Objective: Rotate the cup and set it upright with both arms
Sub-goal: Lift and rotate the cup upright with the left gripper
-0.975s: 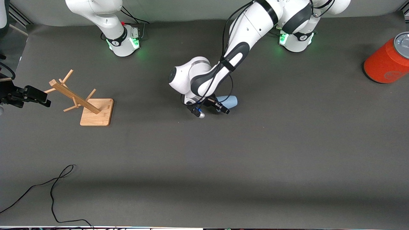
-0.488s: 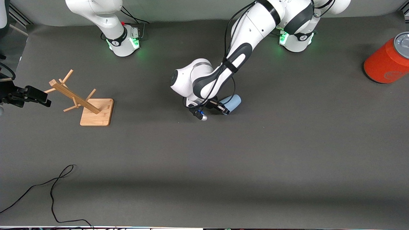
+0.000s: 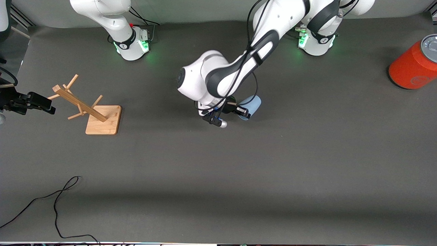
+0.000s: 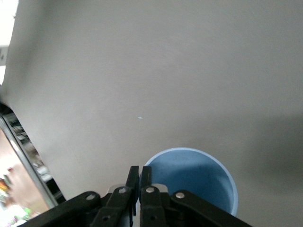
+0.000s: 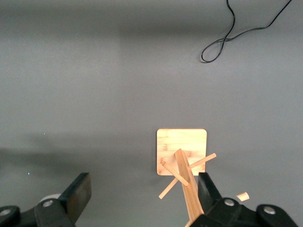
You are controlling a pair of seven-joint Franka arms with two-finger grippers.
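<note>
Cup (image 3: 251, 106) rim pinched in left claw (image 3: 243, 111), tilted above table (image 3: 307, 153).

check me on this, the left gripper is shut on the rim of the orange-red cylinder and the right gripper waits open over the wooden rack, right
Not quite: the left gripper is shut on the rim of the light-blue cup, as the left wrist view shows. The orange-red cylinder stands untouched. The right gripper does wait open over the wooden rack.

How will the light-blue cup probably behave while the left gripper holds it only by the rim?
The cup looks small and thin-walled, so probably light. The left gripper pinches one wall at the rim, so the cup may swing or slip. Its round tapered body would likely roll in a curve if dropped.
</note>
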